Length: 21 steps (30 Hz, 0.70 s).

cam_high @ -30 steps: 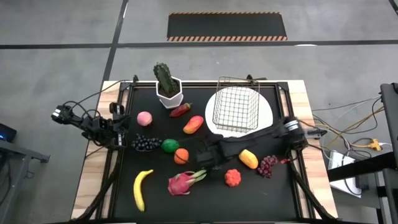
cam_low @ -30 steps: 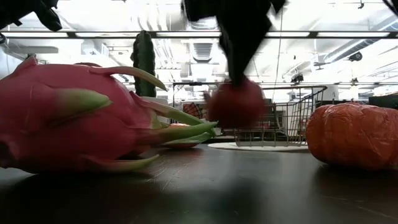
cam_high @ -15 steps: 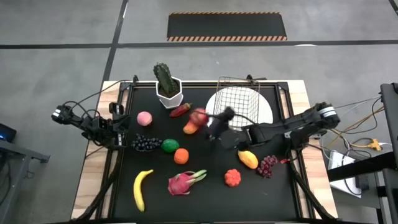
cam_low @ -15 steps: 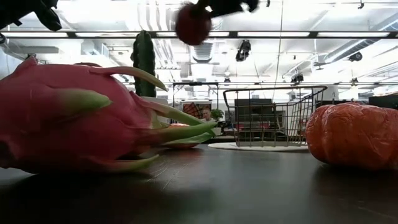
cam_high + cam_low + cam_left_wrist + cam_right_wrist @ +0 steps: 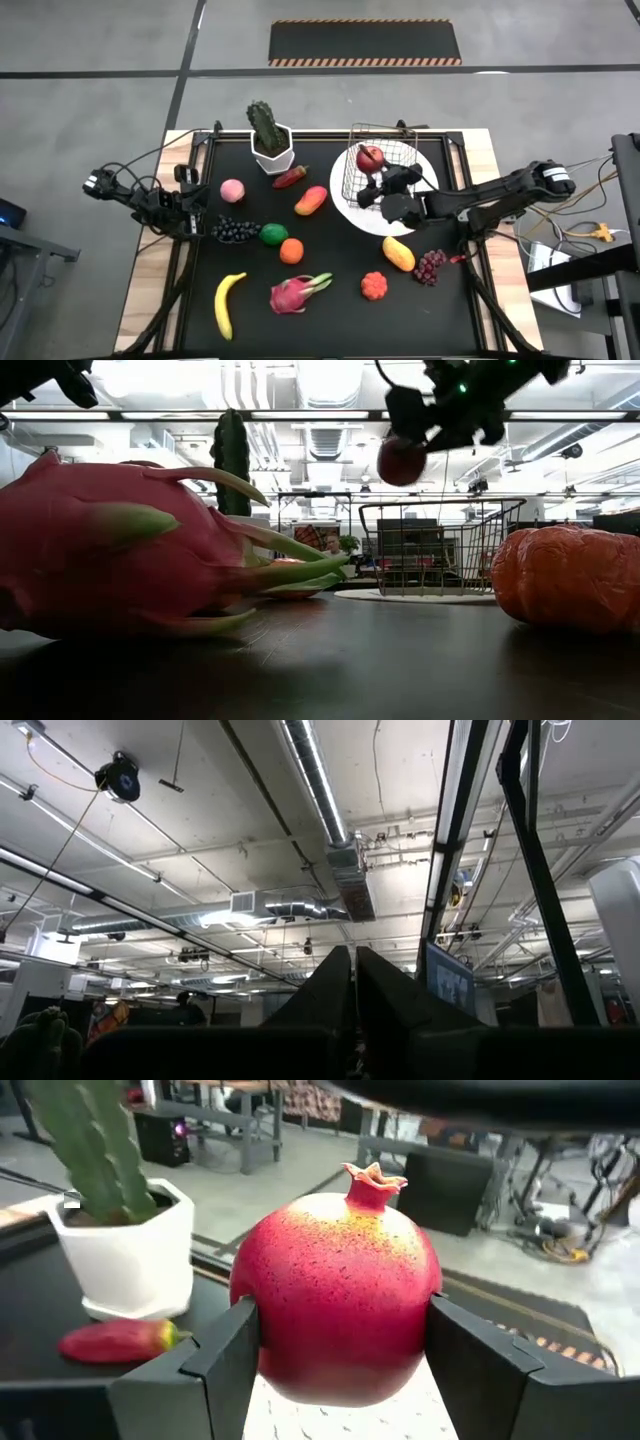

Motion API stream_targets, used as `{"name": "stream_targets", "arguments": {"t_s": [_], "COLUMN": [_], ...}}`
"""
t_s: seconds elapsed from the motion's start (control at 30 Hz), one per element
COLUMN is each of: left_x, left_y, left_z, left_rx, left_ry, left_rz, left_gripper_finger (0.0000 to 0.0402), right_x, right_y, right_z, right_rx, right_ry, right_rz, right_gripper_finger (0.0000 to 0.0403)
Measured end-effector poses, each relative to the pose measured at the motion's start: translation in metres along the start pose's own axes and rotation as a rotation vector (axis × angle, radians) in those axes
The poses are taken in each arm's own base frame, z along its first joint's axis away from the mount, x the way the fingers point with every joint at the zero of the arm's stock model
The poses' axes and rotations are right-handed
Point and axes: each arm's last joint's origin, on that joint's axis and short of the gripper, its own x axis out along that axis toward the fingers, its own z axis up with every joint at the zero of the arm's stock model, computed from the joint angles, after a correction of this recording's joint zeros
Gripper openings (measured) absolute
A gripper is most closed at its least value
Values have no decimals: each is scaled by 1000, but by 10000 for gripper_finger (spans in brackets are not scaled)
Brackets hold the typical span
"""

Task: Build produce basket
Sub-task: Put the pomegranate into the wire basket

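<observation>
Lifted pomegranate [image 5: 371, 157] now hangs above basket [image 5: 381, 172], cactus [image 5: 264, 126] aside.

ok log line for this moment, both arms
right end effector: shut on pomegranate, above basket | left end effector: idle at table's left edge | basket: no produce inside

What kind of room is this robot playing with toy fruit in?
Probably a robot lab or workshop. The ceiling has bare ducts and strip lights, the floor is grey concrete with a striped hazard mat, and cables trail beside the table. The right claw holds a pomegranate over the basket.
</observation>
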Motion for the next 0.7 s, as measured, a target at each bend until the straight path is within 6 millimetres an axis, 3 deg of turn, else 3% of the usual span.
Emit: {"name": "stream_targets", "arguments": {"t_s": [0.17, 0.7], "left_x": [0, 0], "left_y": [0, 0], "left_z": [0, 0], "left_rx": [0, -1], "left_ry": [1, -1], "left_rz": [-1, 1], "left_gripper_finger": [3, 3], "right_x": [0, 8], "right_y": [-9, -3], "right_z": [-3, -15], "right_rx": [29, -6], "right_ry": [0, 26], "right_rz": [-7, -20], "right_gripper_finger": [238, 238]}}
